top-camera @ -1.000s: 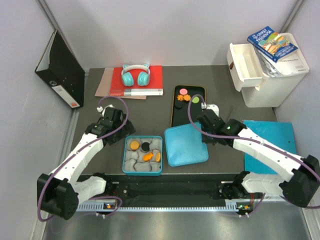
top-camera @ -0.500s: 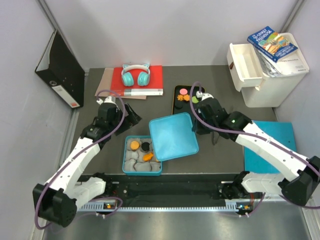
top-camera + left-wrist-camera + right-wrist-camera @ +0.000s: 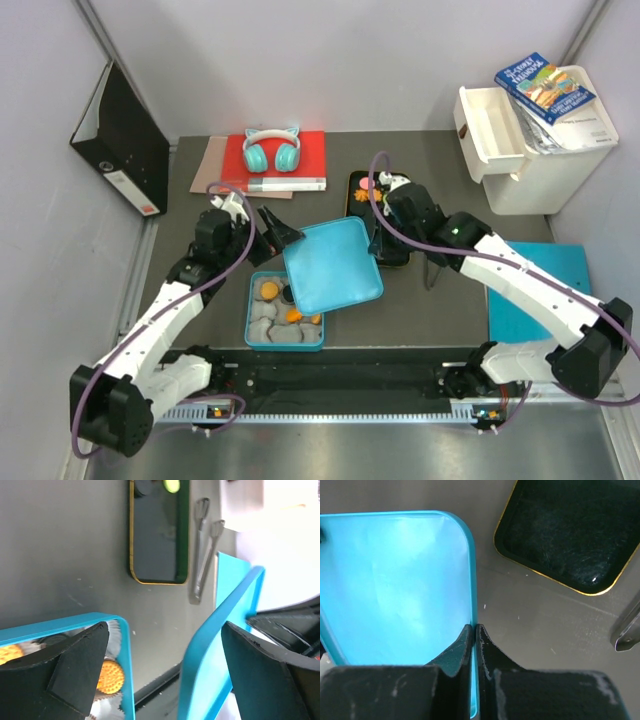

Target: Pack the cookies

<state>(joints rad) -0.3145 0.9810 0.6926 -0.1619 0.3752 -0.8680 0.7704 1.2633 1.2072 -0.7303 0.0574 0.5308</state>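
Observation:
The cookies lie in two places. Orange [image 3: 268, 290] and black ones sit in paper cups in the blue box [image 3: 252, 318], and one orange cookie [image 3: 110, 676] shows under my left finger. More lie on the black tray [image 3: 355, 215], mostly hidden by my right arm; a green one [image 3: 171, 485] shows there. My right gripper [image 3: 474, 627] is shut on the edge of the blue lid [image 3: 395, 580], which hangs tilted over the box's far right part [image 3: 330, 265]. My left gripper [image 3: 165, 627] is open, with the lid's edge [image 3: 215, 645] between its fingers, close to the right one.
Metal tongs [image 3: 202, 545] lie right of the black tray [image 3: 157, 540]. A red book with teal headphones [image 3: 272, 150] is at the back, a black binder [image 3: 120, 140] at the left wall, a white drawer unit [image 3: 520, 140] at the back right, a blue sheet [image 3: 545, 270] on the right.
My right gripper has lifted the lid off the table and carried it left over the box. My left arm has swung right, its open fingers now around the lid's edge.

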